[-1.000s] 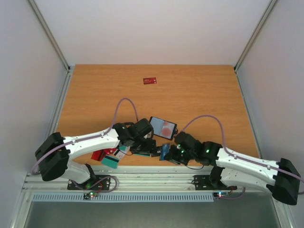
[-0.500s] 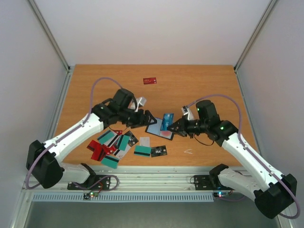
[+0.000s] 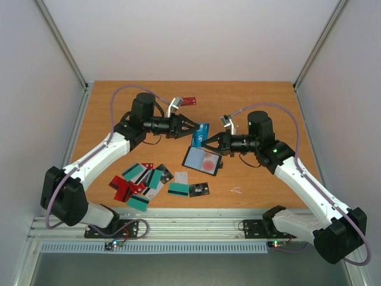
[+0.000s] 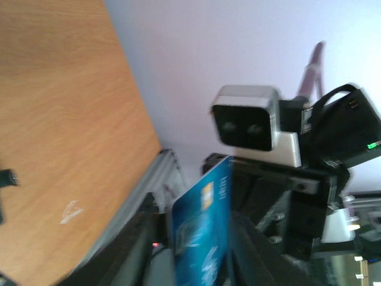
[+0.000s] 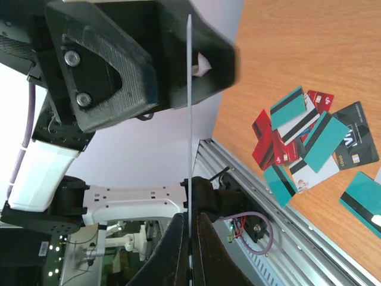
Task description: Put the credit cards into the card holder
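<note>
Top external view: above the card holder (image 3: 202, 159), the right jaws clamp a blue credit card (image 3: 203, 133), probably offering it for regrasping. The left jaws straddle it; I cannot tell whether they grip.

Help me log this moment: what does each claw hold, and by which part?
The right claw pinches the blue card by one end, in mid-air. The left claw straddles its opposite end; whether it grips cannot be told.
</note>
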Robot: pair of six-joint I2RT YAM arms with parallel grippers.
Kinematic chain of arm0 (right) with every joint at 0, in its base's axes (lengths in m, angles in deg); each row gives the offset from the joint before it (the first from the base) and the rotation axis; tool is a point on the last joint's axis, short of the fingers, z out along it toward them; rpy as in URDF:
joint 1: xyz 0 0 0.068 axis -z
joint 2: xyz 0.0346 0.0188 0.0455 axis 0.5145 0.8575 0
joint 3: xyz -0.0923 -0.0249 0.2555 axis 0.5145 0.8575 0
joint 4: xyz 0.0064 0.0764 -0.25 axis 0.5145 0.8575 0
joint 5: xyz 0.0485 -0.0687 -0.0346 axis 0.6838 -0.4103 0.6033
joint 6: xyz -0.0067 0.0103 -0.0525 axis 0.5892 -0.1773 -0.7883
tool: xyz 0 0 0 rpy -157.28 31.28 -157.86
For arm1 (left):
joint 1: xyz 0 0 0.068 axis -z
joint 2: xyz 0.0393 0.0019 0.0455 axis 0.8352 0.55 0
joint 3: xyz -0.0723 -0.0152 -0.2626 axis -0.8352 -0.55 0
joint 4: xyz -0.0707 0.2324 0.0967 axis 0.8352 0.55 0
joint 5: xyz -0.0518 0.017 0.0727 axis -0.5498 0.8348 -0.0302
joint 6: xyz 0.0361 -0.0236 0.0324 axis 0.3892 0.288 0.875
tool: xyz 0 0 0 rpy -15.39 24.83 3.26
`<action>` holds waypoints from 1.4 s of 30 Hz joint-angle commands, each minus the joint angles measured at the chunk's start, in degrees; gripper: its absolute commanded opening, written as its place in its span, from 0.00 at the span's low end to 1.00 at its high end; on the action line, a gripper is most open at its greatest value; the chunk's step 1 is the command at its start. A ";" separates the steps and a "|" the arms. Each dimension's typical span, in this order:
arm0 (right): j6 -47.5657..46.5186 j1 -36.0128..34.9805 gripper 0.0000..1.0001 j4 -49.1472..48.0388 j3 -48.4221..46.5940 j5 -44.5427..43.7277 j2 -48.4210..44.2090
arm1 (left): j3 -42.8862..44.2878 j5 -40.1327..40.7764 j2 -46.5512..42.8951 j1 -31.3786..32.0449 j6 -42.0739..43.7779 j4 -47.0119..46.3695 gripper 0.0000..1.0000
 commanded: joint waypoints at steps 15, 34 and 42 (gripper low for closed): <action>-0.10 4.54 0.43 -3.13 -4.94 3.74 1.83 | 0.19 -8.01 1.74 -0.06 -11.53 -19.62 0.00; 2.52 4.64 0.01 -6.89 -1.28 5.38 3.45 | 0.31 -8.54 4.49 0.51 -10.28 -16.53 0.16; -6.27 8.39 0.01 12.35 1.27 -6.39 2.34 | 10.82 12.61 8.53 0.25 20.60 27.93 0.63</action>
